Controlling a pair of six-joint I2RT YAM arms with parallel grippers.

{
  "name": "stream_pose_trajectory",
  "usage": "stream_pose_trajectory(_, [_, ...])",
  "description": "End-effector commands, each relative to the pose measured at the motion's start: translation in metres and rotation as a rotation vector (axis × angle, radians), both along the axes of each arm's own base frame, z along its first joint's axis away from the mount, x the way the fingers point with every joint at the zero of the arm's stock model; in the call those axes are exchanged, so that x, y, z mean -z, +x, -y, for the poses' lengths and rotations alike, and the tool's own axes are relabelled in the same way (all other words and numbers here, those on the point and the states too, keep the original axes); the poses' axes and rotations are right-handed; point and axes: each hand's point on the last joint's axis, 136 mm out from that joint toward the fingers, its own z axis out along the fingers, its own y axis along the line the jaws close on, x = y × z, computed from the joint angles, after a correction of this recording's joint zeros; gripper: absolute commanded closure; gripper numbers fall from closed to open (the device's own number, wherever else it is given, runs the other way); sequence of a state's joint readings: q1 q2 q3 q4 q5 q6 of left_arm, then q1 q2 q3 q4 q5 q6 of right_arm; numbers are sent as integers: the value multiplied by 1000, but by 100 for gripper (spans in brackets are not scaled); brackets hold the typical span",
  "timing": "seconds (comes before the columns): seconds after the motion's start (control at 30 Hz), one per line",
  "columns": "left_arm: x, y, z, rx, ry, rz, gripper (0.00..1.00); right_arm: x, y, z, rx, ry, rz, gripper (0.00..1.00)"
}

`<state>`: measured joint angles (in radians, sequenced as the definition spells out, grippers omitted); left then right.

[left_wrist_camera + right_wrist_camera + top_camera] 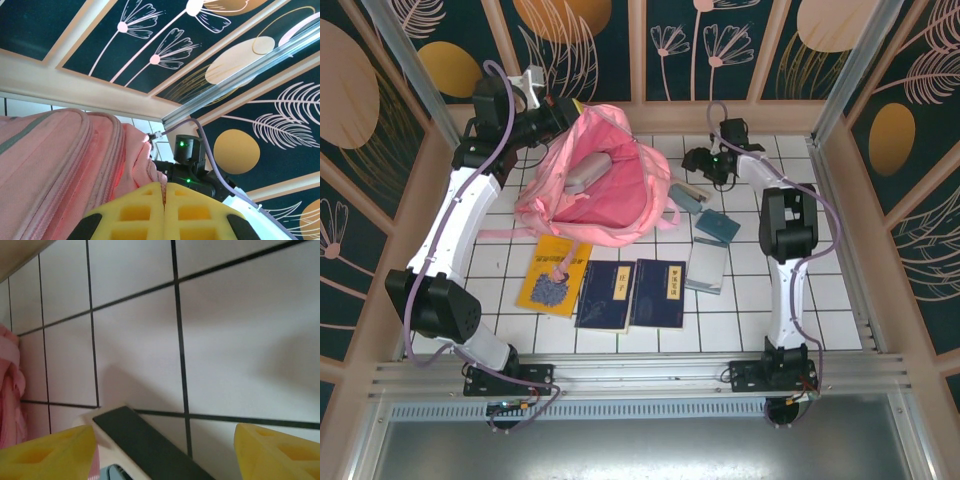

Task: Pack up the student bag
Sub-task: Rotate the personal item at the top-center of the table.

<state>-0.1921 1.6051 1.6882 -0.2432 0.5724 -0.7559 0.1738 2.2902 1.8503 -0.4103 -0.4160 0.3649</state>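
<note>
My left claw (pixel 164 187) is clenched, apparently pinching the rim of the student bag (pixel 605 185) at the table's (pixel 240 340) far left. My right claw (pixel 165 440) is released over a thin dark slab (pixel 135 432). Risks: the soft quilted fabric slips and the mouth collapses, or the flat rigid slab skids on the glossy tile.
</note>
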Motion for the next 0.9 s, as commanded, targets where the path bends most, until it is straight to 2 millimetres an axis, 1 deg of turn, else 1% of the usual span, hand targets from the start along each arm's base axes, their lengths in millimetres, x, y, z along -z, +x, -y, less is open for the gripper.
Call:
stream_pose_trajectory(0.0, [-44, -6, -6, 1, -19, 151, 100, -1, -21, -17, -55, 72, -39, 26])
stream_pose_trajectory(0.13, [-42, -5, -4, 14, -32, 145, 100, -6, -46, -23, -56, 163, -38, 27])
stream_pose_trajectory(0.27, [-40, -3, -1, 30, -47, 135, 100, -5, -69, -28, -57, 214, -61, 28])
stream_pose_trajectory(0.33, [-41, -3, -1, 30, -48, 136, 100, -9, -80, -33, -70, 212, -45, 28])
stream_pose_trajectory(0.4, [-42, -4, -1, 27, -48, 140, 100, -18, -85, -33, -80, 194, -15, 28])
stream_pose_trajectory(0.47, [-42, -5, -1, 28, -47, 140, 100, -24, -86, -32, -86, 163, 4, 29])
stream_pose_trajectory(0.53, [-43, -6, -2, 27, -48, 143, 100, -23, -82, -28, -86, 105, 0, 30])
stream_pose_trajectory(0.6, [-44, -7, -2, 25, -48, 147, 100, -18, -75, -17, -62, 24, -17, 33])
stream_pose_trajectory(0.67, [-45, -9, -3, 22, -44, 151, 100, -19, -66, -5, -43, -85, -5, 36])
stream_pose_trajectory(0.7, [-46, -10, -4, 18, -42, 153, 100, -24, -60, 0, -47, -150, 13, 39])
stream_pose_trajectory(0.77, [-48, -11, -5, 10, -36, 158, 100, -29, -53, 3, -77, -245, 29, 43])
stream_pose_trajectory(0.8, [-48, -11, -6, 8, -34, 159, 100, -29, -51, 1, -110, -274, 27, 43])
stream_pose_trajectory(0.87, [-49, -12, -6, 8, -34, 160, 100, -26, -50, -4, -175, -280, 1, 45])
